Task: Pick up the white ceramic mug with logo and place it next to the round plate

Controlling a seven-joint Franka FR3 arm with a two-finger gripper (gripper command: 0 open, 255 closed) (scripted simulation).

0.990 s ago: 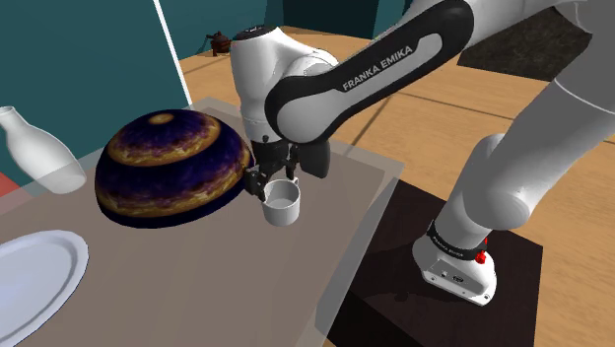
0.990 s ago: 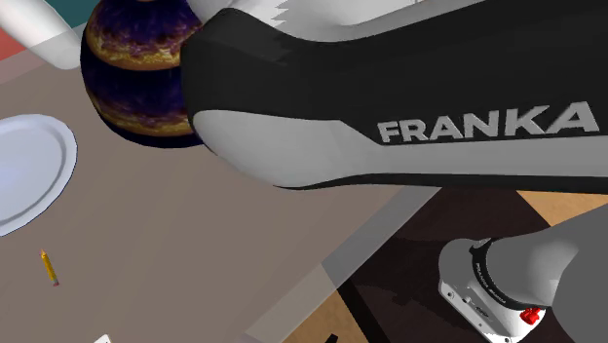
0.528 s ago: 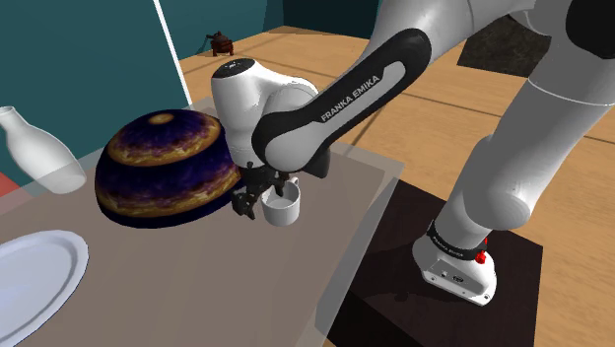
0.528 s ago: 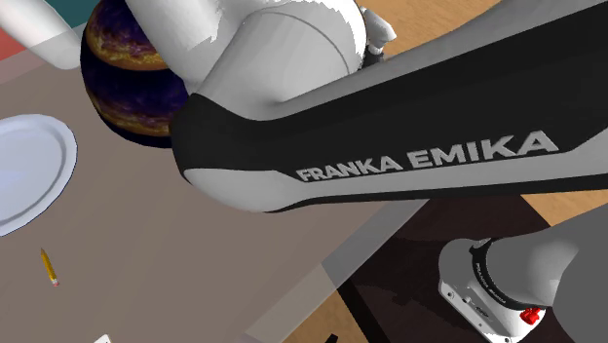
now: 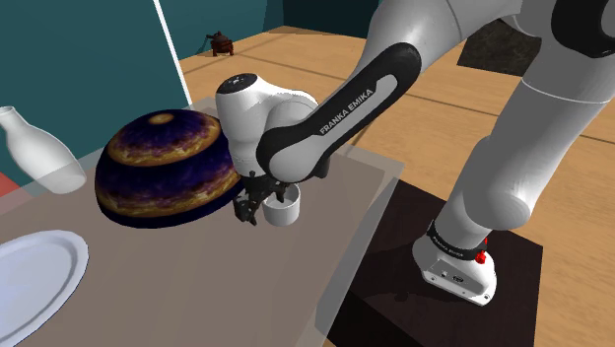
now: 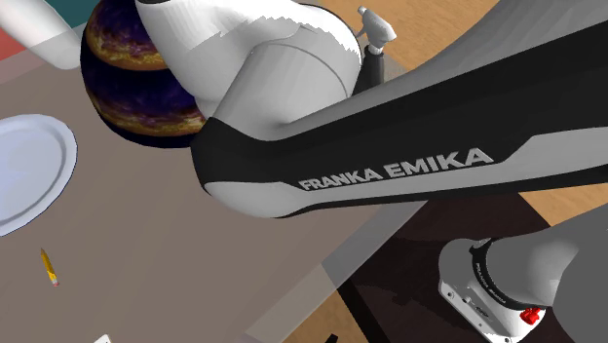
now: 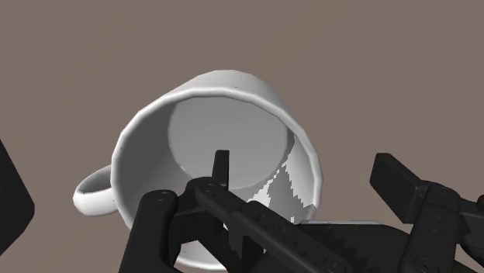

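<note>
The tool (image 7: 304,167) is released, its fingers apart. One black finger (image 7: 221,166) dips inside the white mug (image 7: 225,128) and the other stands outside the wall, not clasping it. The mug stands upright on the grey-brown bench (image 5: 177,286), just beside a purple-and-gold dome (image 5: 163,163) and well apart from the round white plate (image 5: 34,281).

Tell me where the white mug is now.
In the shoulder view the white mug stands on the table near the middle, just right of the purple-and-gold dome, at the gripper.
</note>
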